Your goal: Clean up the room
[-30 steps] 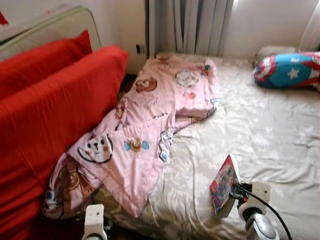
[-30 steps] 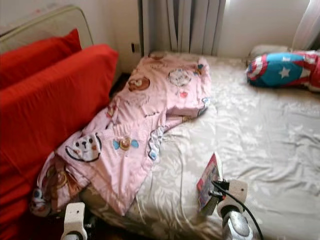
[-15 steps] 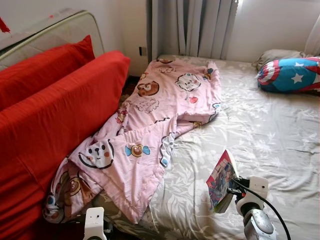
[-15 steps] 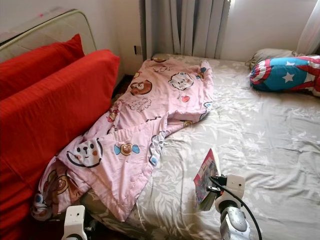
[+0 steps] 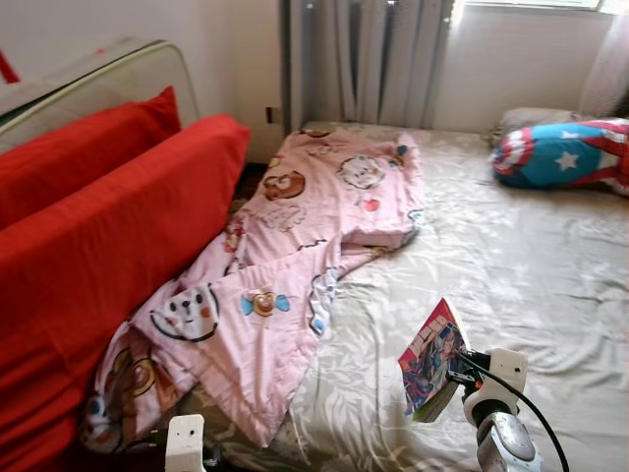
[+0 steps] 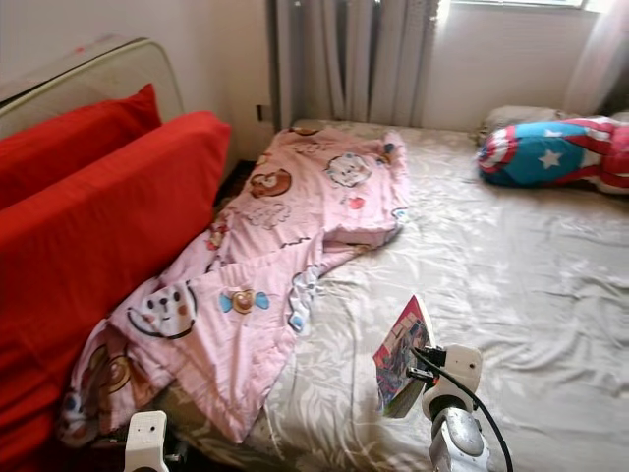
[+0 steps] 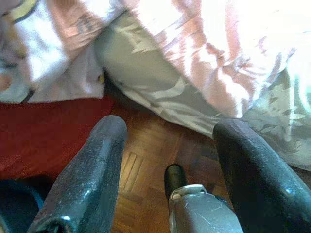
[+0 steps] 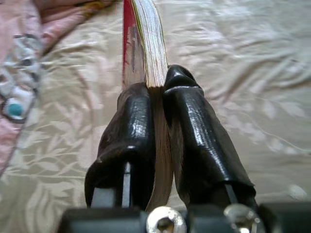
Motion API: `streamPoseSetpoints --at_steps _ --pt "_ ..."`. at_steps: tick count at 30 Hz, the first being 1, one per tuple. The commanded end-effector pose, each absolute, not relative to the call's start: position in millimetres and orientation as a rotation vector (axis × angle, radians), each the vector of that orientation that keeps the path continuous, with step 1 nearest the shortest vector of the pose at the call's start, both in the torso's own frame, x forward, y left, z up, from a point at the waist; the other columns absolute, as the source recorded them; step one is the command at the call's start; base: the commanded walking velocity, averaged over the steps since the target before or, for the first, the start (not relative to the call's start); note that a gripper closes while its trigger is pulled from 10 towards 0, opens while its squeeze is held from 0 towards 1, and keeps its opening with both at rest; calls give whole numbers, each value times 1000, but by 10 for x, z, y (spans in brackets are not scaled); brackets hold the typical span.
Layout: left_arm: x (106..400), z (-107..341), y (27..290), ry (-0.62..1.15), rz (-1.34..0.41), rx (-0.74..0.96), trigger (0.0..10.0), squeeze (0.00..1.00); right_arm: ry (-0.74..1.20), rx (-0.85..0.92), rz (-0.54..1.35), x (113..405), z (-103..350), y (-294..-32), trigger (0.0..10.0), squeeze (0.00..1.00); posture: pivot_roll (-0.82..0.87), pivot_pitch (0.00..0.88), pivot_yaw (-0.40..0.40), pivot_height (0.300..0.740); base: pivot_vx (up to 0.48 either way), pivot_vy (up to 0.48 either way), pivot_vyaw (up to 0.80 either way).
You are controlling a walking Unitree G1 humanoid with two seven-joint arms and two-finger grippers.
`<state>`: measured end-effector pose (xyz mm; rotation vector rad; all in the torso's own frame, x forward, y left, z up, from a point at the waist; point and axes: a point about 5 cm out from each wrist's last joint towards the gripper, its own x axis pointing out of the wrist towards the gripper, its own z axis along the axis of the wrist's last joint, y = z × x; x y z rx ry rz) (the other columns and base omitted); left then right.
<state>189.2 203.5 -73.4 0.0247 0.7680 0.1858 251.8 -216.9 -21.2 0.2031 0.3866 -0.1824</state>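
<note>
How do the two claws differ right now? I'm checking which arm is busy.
The right claw is shut on a book, held above the bed; the left claw is open and holds nothing. The right one is out over the sheet, while the left one hangs low beside the bed, over the wooden floor. Both have two black fingers.
</note>
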Motion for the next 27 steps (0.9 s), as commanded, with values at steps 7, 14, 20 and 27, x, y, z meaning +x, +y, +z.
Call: streamPoseSetpoints --at_steps 7,14,20,27 --pt "1861 -754 2054 791 185 20 10000 0 367 207 -204 2558 -171 -2198 10000 0 -137 0 -18 740 0 -264 -738" --pt "1833 -766 2069 801 187 22 10000 0 347 203 -201 2572 -153 -2176 10000 0 -134 0 -17 740 0 -260 -524" --pt "1810 -776 2087 810 194 21 10000 0 350 198 -200 2578 -153 -2165 10000 0 -134 0 -13 740 0 -261 0" --pt "1806 -779 2093 814 194 20 10000 0 347 199 -202 2588 -147 -2157 10000 0 -134 0 -13 740 0 -259 0"
